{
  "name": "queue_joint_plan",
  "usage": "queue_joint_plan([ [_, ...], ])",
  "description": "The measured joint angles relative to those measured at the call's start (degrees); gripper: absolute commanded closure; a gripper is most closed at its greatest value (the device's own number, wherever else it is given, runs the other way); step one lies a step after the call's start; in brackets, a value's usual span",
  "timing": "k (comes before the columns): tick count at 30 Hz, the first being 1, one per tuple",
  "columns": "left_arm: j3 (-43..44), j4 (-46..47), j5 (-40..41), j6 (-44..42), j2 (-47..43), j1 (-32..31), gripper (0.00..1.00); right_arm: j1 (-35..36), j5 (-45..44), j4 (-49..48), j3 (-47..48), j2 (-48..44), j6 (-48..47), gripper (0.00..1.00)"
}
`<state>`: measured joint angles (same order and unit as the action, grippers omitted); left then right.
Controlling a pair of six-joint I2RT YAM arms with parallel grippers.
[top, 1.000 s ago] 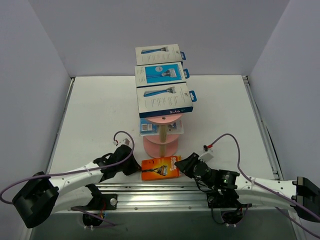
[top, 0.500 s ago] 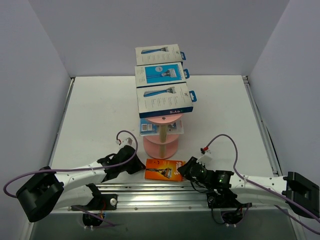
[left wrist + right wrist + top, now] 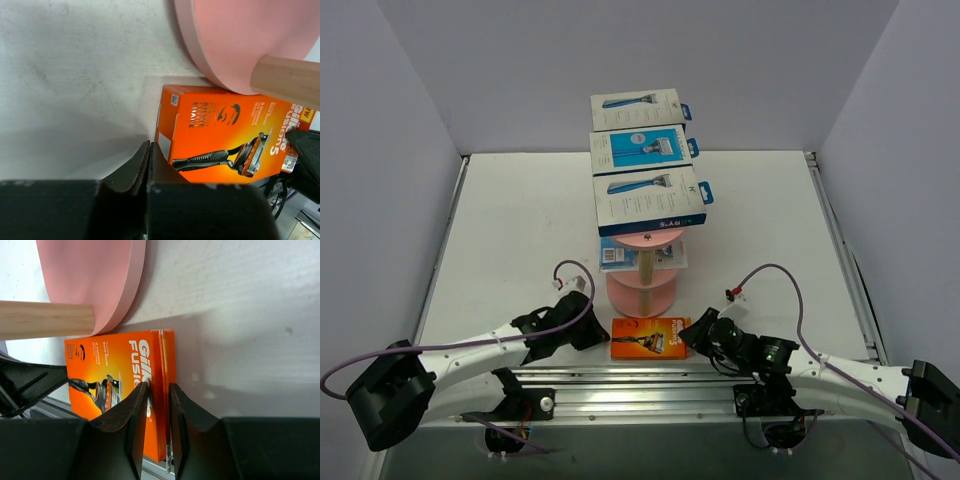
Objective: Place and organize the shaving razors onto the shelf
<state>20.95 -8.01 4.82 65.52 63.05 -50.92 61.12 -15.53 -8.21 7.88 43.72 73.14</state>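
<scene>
An orange razor pack (image 3: 650, 338) (image 3: 225, 135) (image 3: 110, 365) lies on the table just in front of the pink shelf (image 3: 640, 297). My right gripper (image 3: 692, 335) (image 3: 156, 387) straddles the pack's right edge, its jaws pinched on it. At the pack's left edge my left gripper (image 3: 600, 335) (image 3: 148, 145) is shut and empty. Three white-and-blue razor boxes (image 3: 650, 200) lie in a row on the shelf's top tier. A clear blister pack (image 3: 620, 255) sits on the middle tier. The bottom tier (image 3: 240, 35) (image 3: 90, 275) is bare around the beige post (image 3: 290, 80) (image 3: 45, 320).
A metal rail (image 3: 640, 385) runs along the table's near edge, right in front of the orange pack. Purple cables (image 3: 780, 275) loop above both arms. Grey walls close the table on three sides.
The orange pack has slid a little to the right and straightened. The right gripper's jaws have narrowed onto its right edge. The left gripper has stayed shut beside it.
</scene>
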Motion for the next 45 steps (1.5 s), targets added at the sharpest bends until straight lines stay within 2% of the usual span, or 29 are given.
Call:
queue_joint_plan([
  [5,2.47,-4.04,0.92,-1.51,-2.45,0.83,0.96,-7.17,5.51,0.79,1.01,-0.13,-4.70,1.00],
  [7,3.45,-5.51,1.03,-2.32,-3.02,1.70,0.88,-10.12,7.89,1.70,1.42,-0.42,-6.80,1.00],
  [8,3.89,-6.19,1.01,-2.91,-3.28,2.27,0.76,-11.45,8.94,2.29,1.73,-0.66,-7.85,1.00],
  [11,4.96,-8.13,0.87,-4.48,-4.02,4.42,0.57,-15.04,12.11,4.24,2.84,-1.51,-10.97,1.00],
  [13,5.49,-9.40,0.50,-5.49,-4.61,6.21,0.52,-17.18,13.97,6.54,4.28,-2.05,-13.40,1.00],
  [14,5.64,-9.86,0.37,-5.99,-4.94,6.97,0.47,-17.97,14.60,7.87,5.11,-2.36,-14.43,1.00],
  [22,9.11,-14.99,-2.36,-10.80,-7.23,13.38,0.29,-23.19,16.87,17.14,11.63,-6.01,-22.56,1.00],
  [25,12.15,-16.74,-3.23,-13.20,-7.26,16.11,0.24,-24.57,17.62,18.82,12.17,-6.08,-24.44,1.00],
  [30,17.20,-18.58,-5.03,-17.29,-6.80,22.34,0.24,-25.62,18.64,21.66,12.96,-6.05,-25.99,1.00],
  [36,22.93,-19.43,-7.21,-21.11,-4.24,28.65,0.24,-26.32,18.12,25.40,19.12,-5.22,-27.67,1.00],
  [45,29.53,-18.12,-12.79,-24.35,1.55,37.11,0.16,-26.51,13.44,30.62,26.99,-1.73,-28.39,1.00],
])
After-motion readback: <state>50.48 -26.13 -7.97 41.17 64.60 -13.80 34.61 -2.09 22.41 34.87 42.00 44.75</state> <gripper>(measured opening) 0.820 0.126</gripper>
